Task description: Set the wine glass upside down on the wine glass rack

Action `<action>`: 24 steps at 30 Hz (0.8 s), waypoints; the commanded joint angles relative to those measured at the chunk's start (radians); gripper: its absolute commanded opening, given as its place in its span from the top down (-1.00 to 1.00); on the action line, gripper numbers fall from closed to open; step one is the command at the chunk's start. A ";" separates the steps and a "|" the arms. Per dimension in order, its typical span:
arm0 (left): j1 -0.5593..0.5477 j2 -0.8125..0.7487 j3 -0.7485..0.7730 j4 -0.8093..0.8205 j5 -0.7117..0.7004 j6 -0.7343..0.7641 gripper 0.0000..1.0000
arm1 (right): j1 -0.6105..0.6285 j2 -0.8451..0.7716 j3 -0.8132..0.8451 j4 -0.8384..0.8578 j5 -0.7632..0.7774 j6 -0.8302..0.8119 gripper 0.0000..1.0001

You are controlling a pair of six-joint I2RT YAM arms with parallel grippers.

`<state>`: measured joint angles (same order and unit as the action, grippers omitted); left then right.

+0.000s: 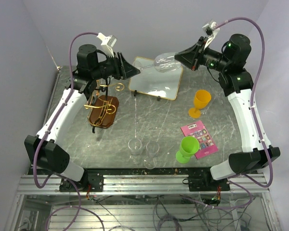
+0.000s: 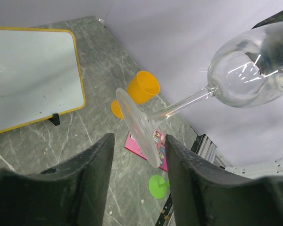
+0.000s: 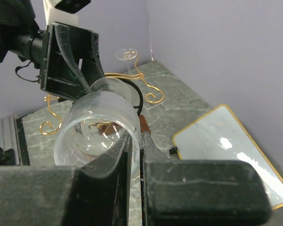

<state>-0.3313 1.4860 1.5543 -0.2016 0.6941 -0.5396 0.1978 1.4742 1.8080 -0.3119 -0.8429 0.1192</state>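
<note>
A clear wine glass (image 1: 166,61) lies on its side in the air over the back of the table. My right gripper (image 1: 180,57) is shut on the rim of its bowl (image 3: 96,127), one finger inside and one outside. The glass's foot (image 2: 141,127) points left and sits between the spread fingers of my open left gripper (image 1: 135,71); I cannot tell if it touches them. The wine glass rack (image 1: 103,108), gold wire on a brown base, stands below the left arm; its gold scrolls (image 3: 151,92) show in the right wrist view.
A gold-framed white board (image 1: 156,82) stands under the glass. An orange cup (image 1: 201,102), a green cup (image 1: 188,148) and a pink card (image 1: 199,138) are on the right. Two clear glasses (image 1: 135,149) stand near the front edge. A clear glass foot (image 3: 126,54) shows above the rack.
</note>
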 commanded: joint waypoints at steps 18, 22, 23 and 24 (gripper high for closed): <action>-0.020 0.006 0.005 0.032 0.034 0.004 0.20 | 0.003 -0.009 -0.036 0.055 0.007 -0.024 1.00; -0.020 -0.002 0.000 0.034 0.033 0.003 0.34 | 0.003 -0.012 -0.040 0.050 0.015 -0.036 1.00; -0.020 -0.003 0.000 0.033 0.033 0.003 0.39 | 0.003 -0.012 -0.042 0.051 0.015 -0.036 1.00; -0.020 -0.002 0.000 0.034 0.035 0.003 0.46 | 0.003 -0.014 -0.042 0.053 0.014 -0.036 1.00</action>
<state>-0.3424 1.5002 1.5547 -0.1841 0.7109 -0.5396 0.1978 1.4742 1.7721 -0.2966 -0.8398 0.0925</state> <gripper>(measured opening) 0.319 0.068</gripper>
